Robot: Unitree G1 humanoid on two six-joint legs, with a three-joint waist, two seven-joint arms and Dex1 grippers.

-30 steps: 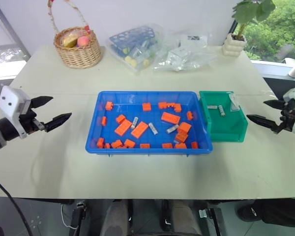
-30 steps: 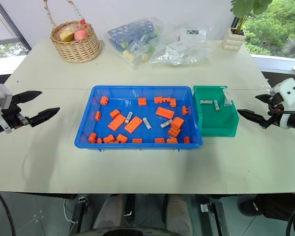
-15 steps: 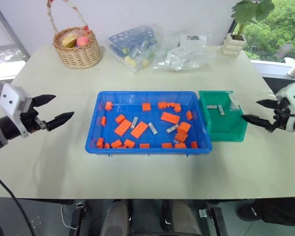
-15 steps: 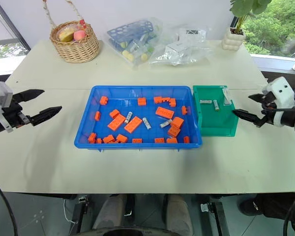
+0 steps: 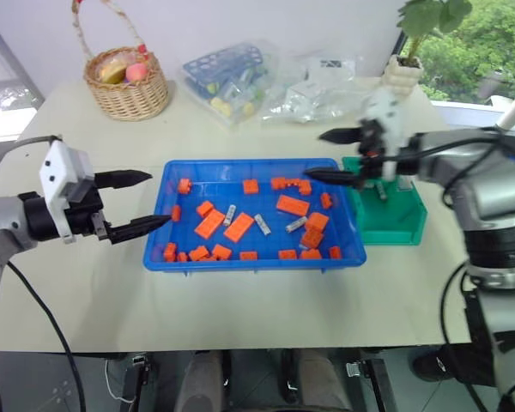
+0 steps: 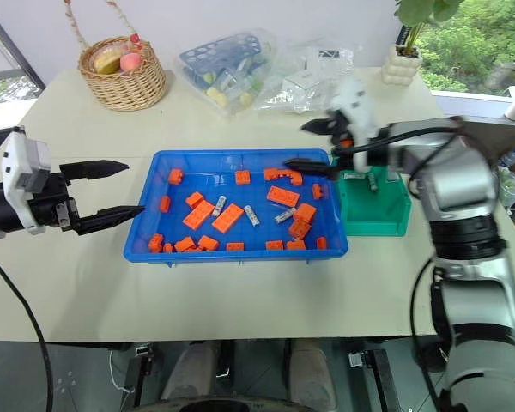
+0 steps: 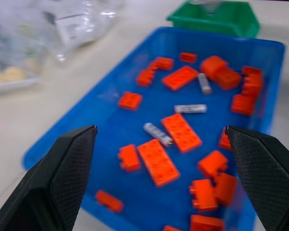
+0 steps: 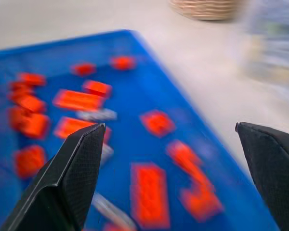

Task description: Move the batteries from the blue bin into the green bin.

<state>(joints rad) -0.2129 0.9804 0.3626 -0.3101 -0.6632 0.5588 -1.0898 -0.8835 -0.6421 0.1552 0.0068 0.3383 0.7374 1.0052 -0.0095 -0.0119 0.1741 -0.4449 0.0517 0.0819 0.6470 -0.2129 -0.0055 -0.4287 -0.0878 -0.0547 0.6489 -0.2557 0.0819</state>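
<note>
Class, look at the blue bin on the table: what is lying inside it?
Inside the blue bin lie many orange bricks and three silver batteries. The right end effector hangs above its far right corner, covering some of the floor there.

Two-arm robot: grey metal limbs, black two-finger grippers.

Left gripper (image 5: 137, 203): two long, tapered black fingers with cross-hatched inner pads, fixed to a black wrist block carrying a white boxy module with small dark dots on its face; a black cable loops from the grey forearm behind it. Right gripper (image 5: 330, 155): matching black pointed fingers under a white housing, on a silver-grey arm of rounded cylindrical segments with dark joint bands and black cables.
</note>
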